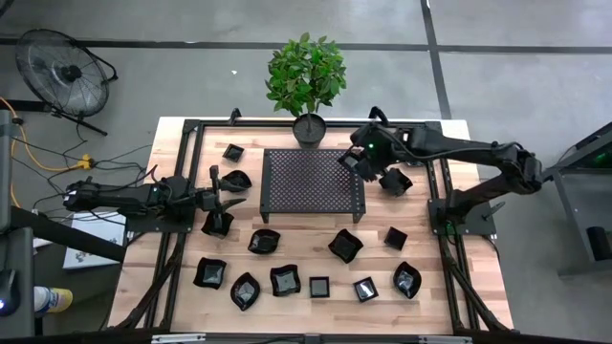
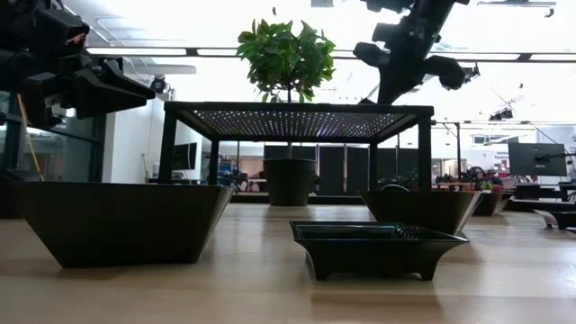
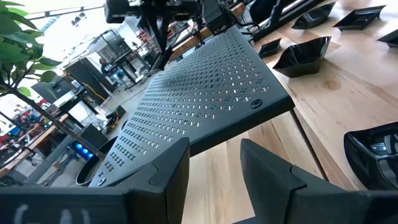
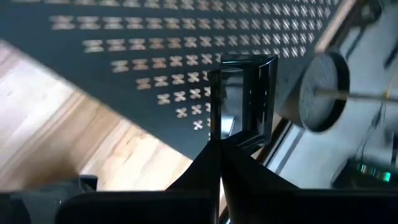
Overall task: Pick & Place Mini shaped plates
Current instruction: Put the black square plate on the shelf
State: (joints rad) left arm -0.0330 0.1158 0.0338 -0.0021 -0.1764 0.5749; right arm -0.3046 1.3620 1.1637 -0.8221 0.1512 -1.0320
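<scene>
Your right wrist view alone shows the right gripper (image 4: 219, 146) with fingers closed on a small glossy square plate (image 4: 245, 93), held above the rack's (image 1: 314, 180) far right corner. The left gripper (image 1: 218, 199) hovers left of the rack, fingers apart. Other plates (image 1: 345, 245) lie scattered on the wooden desk (image 1: 287, 234); workshop behind.

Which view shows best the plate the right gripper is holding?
Right wrist view: the square plate sits mid-frame, pinched by the right gripper over the perforated rack. The high view shows only a dark patch at that gripper. The low view shows the arm, plate unclear; left wrist view likewise.
</scene>
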